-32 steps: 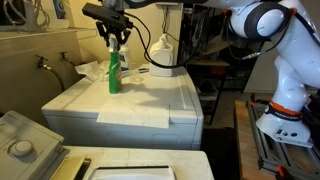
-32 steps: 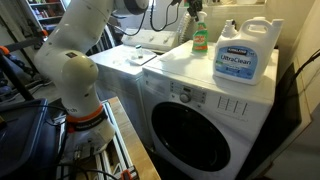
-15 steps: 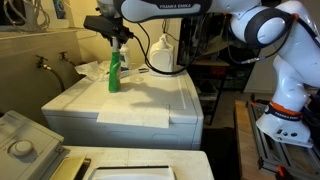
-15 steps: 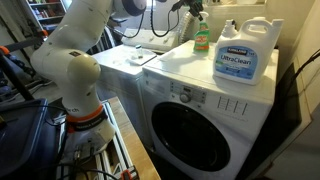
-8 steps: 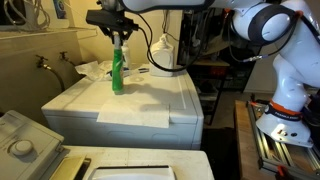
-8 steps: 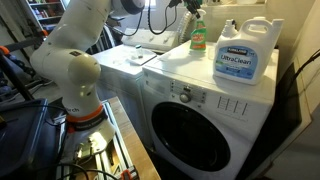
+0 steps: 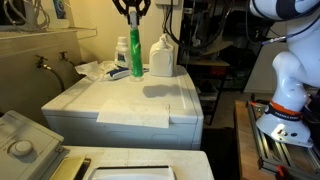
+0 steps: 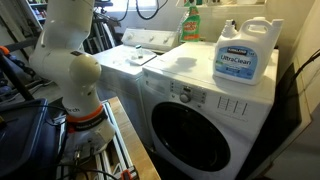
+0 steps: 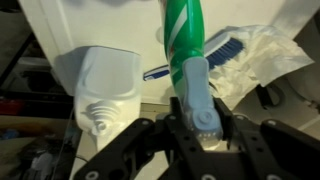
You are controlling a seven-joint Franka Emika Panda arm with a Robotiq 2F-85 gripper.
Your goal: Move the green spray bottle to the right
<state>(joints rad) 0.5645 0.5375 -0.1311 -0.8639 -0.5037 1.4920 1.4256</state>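
The green spray bottle (image 7: 135, 58) hangs from my gripper (image 7: 132, 14) just above the top of the white washer (image 7: 140, 105), close beside the white jug (image 7: 162, 57). In the wrist view the gripper (image 9: 197, 112) is shut on the bottle's pale spray head, and the green body (image 9: 184, 30) points away from the camera. The jug (image 9: 105, 85) is beside it. In an exterior view the bottle (image 8: 190, 24) is at the top edge, left of the jug (image 8: 247, 52), and the gripper is cut off there.
A crumpled clear plastic bag (image 7: 95, 70) lies at the washer's back, with a blue brush (image 9: 228, 48) on it. A top-loading washer (image 7: 20, 135) stands at the lower left. The round washer door (image 8: 205, 135) faces the robot base (image 8: 75, 100).
The gripper has lifted the green bottle off the washer top and carried it sideways, from near the plastic bag to beside the white jug. The jug has not moved.
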